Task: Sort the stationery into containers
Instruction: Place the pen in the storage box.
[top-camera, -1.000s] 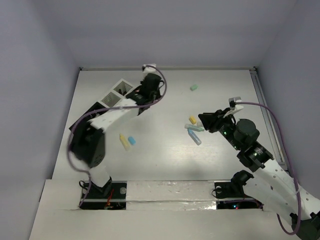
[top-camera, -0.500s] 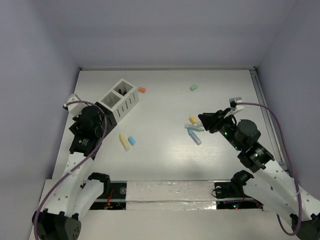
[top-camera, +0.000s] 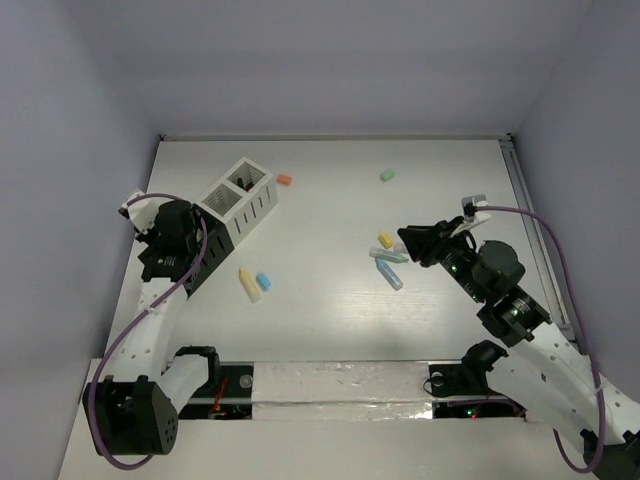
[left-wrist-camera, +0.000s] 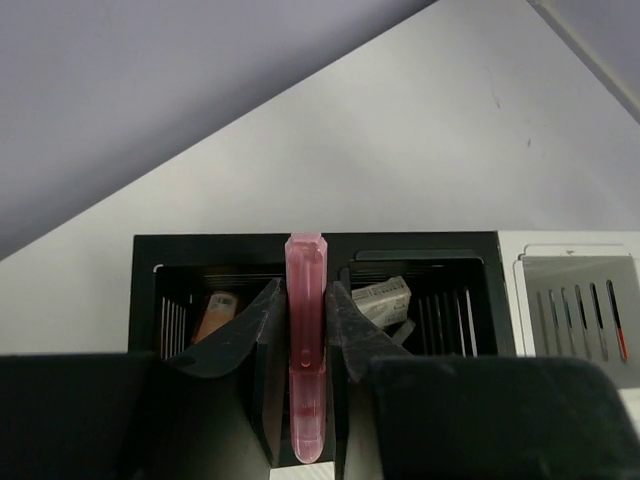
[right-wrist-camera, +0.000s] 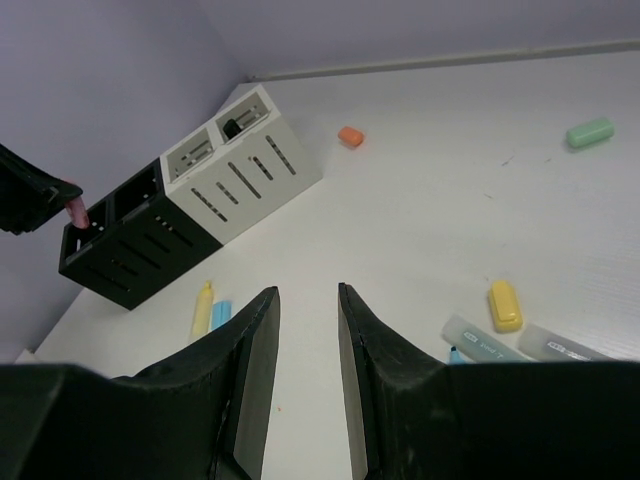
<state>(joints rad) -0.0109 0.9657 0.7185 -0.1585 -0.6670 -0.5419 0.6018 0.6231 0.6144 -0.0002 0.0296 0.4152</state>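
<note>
My left gripper (top-camera: 172, 262) is shut on a pink marker (left-wrist-camera: 305, 360) and holds it over the black container (left-wrist-camera: 420, 250). That container has two cells, with an orange piece in one and a grey piece in the other. The white container (top-camera: 242, 198) adjoins it. My right gripper (top-camera: 412, 240) is open and empty, above the table beside a yellow block (top-camera: 385, 240) and two pale blue markers (top-camera: 390, 258). A yellow marker (top-camera: 247, 284) and a blue block (top-camera: 264, 281) lie in front of the containers. An orange block (top-camera: 284, 181) and a green block (top-camera: 388, 174) lie further back.
The left arm covers most of the black container in the top view. Walls close the table on the left, back and right, with a rail (top-camera: 520, 190) along the right edge. The right wrist view shows the pink marker's tip (right-wrist-camera: 74, 210) at the black container's (right-wrist-camera: 130, 240) far end.
My left arm has swung back from beyond the white container to the black container's left end, uncovering the orange block. The right arm has barely moved.
</note>
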